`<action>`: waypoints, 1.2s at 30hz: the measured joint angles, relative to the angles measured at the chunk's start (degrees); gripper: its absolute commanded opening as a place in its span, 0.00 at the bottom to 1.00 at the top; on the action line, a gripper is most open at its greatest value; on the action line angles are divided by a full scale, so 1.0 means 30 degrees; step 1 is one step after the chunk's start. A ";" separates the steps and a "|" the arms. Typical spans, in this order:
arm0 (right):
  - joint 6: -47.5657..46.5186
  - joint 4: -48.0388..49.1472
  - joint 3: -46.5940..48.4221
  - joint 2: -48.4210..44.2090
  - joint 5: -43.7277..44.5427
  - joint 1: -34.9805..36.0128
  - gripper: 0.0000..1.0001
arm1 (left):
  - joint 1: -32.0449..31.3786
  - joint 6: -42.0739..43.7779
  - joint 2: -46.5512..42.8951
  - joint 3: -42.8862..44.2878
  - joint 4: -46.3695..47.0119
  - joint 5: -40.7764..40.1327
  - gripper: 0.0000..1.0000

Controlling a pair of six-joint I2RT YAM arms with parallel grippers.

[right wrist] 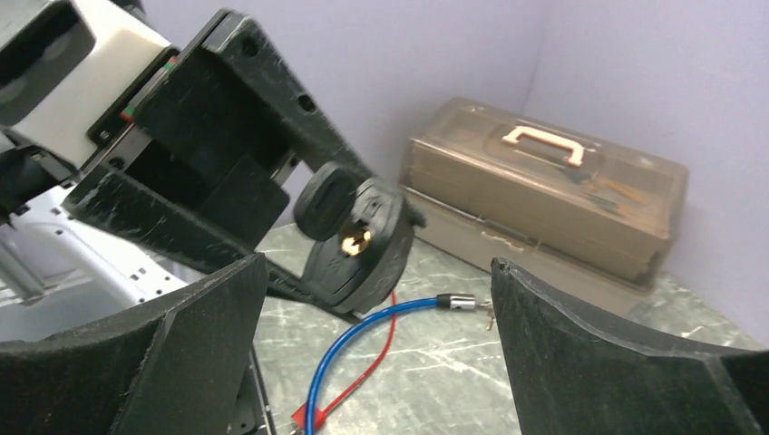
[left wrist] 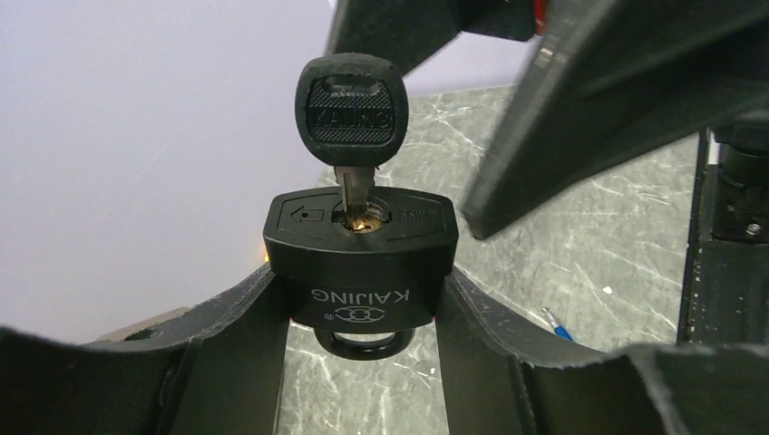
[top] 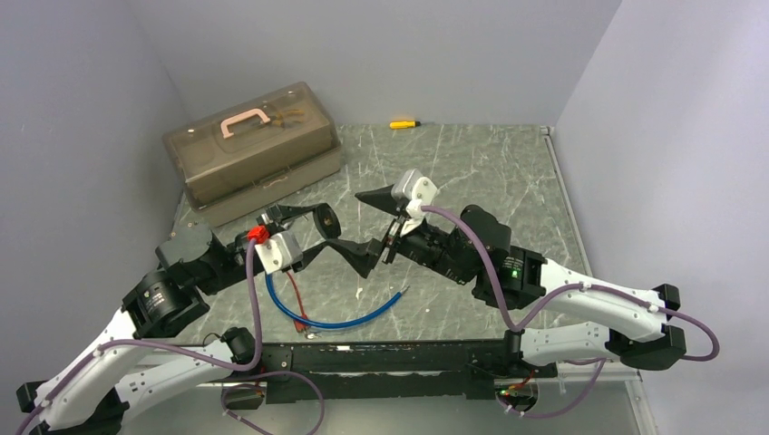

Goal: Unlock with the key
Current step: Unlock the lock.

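Left gripper (left wrist: 361, 294) is clamping the padlock (left wrist: 360, 258), key (left wrist: 352, 109) inserted, shackle (left wrist: 363, 349) mostly hidden; right gripper (right wrist: 374, 272) is gaping empty above marbled table (top: 472, 172).

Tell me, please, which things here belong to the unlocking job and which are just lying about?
For the job: padlock, gripped by the left gripper; key, sitting in its keyhole; right gripper, open close by.

Lying about: toolbox, yellow screwdriver, blue cable, red wire.

black padlock (left wrist: 360, 258) held off the table, black-headed key (left wrist: 352, 101) in its keyhole
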 measured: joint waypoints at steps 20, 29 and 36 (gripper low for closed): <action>0.1013 0.4452 -0.2674 0.0685 -0.0568 0.0219 0.74 | 0.0823 0.0051 -0.0532 -0.0364 0.0648 0.0109 0.00; 0.1479 0.4182 -0.2630 0.0933 -0.1698 0.0080 0.67 | 0.1056 0.1566 -0.1144 -0.0947 0.0619 0.1122 0.00; 0.2674 0.3963 -0.2630 0.0947 -0.2849 -0.0401 0.63 | 0.1093 0.2586 -0.1144 -0.1035 0.0641 0.1545 0.00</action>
